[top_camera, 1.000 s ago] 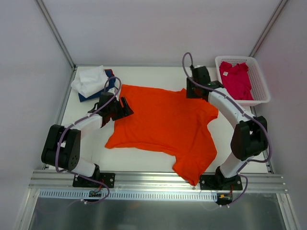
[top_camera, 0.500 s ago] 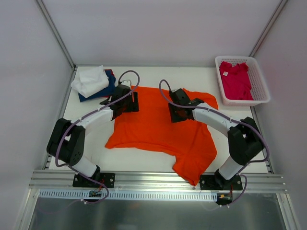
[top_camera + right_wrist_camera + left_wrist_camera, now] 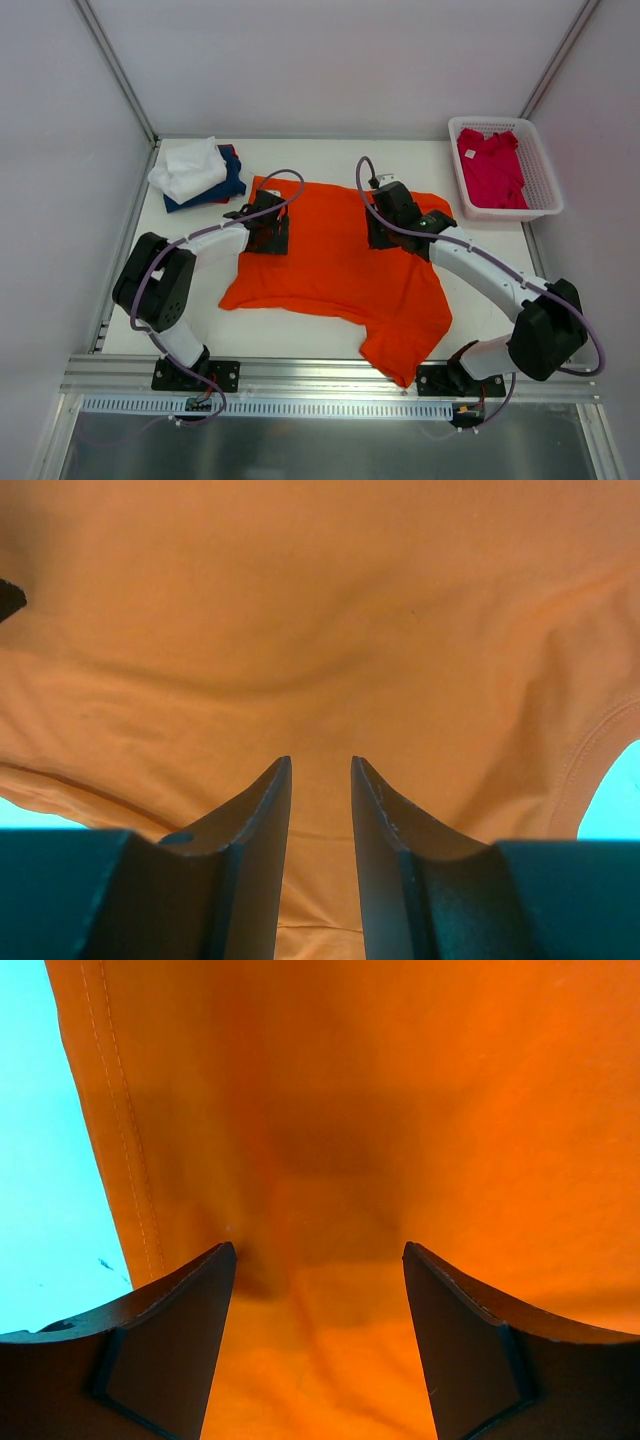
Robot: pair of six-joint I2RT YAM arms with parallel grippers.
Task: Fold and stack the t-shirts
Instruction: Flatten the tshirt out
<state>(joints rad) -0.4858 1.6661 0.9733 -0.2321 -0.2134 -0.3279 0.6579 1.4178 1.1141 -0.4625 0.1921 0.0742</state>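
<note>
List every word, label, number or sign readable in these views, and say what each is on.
No readable text in any view.
Pale tag on the crimson-pink t-shirt in the basket: too small to read.
Orange t-shirt: plain cloth, no print visible.

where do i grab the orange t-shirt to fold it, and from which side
Probably its stitched left edge, beside the open left gripper. The orange t-shirt lies flat on the table, so come straight down from above, straddle that edge and pinch it; the flat middle offers little to catch.
</note>
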